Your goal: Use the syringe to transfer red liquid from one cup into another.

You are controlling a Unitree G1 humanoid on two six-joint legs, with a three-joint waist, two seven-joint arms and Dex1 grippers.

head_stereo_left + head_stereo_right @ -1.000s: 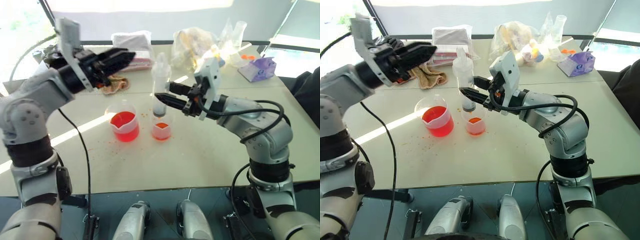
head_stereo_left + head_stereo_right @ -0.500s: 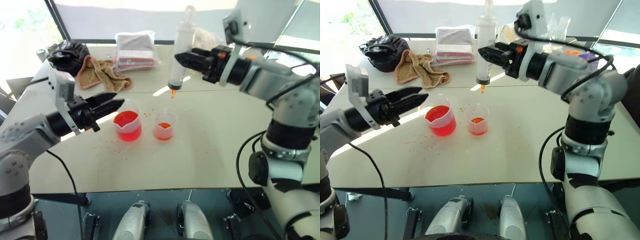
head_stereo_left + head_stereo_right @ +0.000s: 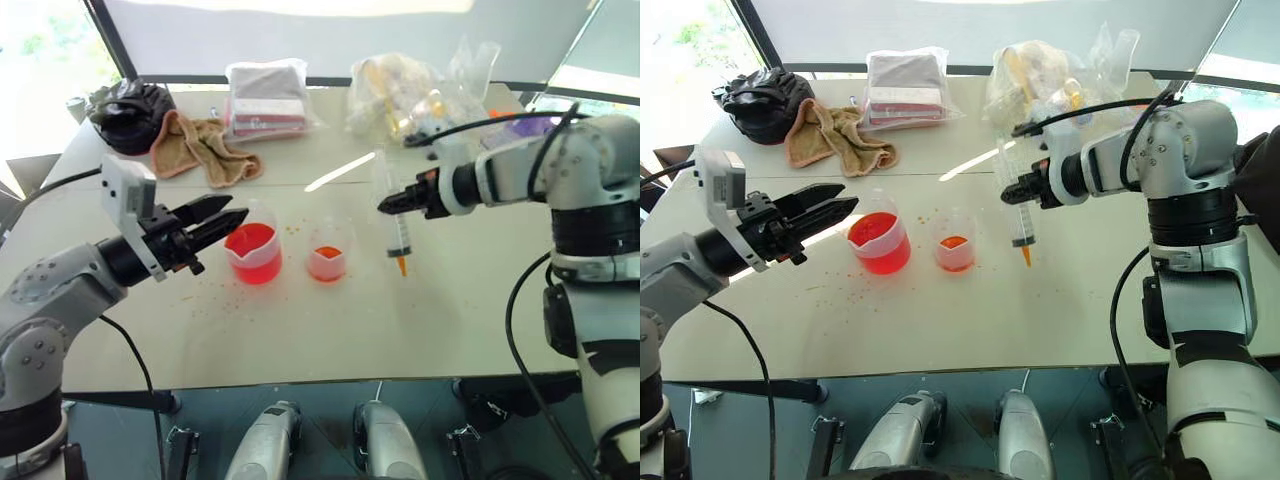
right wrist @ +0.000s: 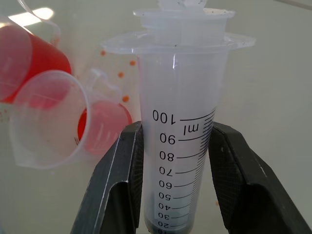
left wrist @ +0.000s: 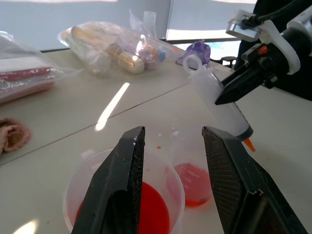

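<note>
Plastic bags (image 3: pixel 400 95) and a towel (image 3: pixel 205 148) lie behind, seemingly unobstructive; right fingers (image 4: pixel 117 185) pinch the syringe (image 3: pixel 398 215), left fingers (image 5: pixel 122 180) spread

Pale table (image 3: pixel 430 320) holding a spouted beaker (image 3: pixel 252 252) of red liquid (image 3: pixel 251 245), a smaller cup (image 3: pixel 328 258), a brown towel (image 3: pixel 203 148), and plastic bags (image 3: pixel 400 92) at the back

Right wrist view: syringe (image 4: pixel 178 122) plunger top cut off at 12 o'clock, scale below 20 and orange tip cut off at 6 o'clock. Left wrist view: wider beaker (image 5: pixel 161 195) cropped at 6 o'clock, partly behind fingers (image 5: pixel 119 180). Beaker scale unreadable.
</note>
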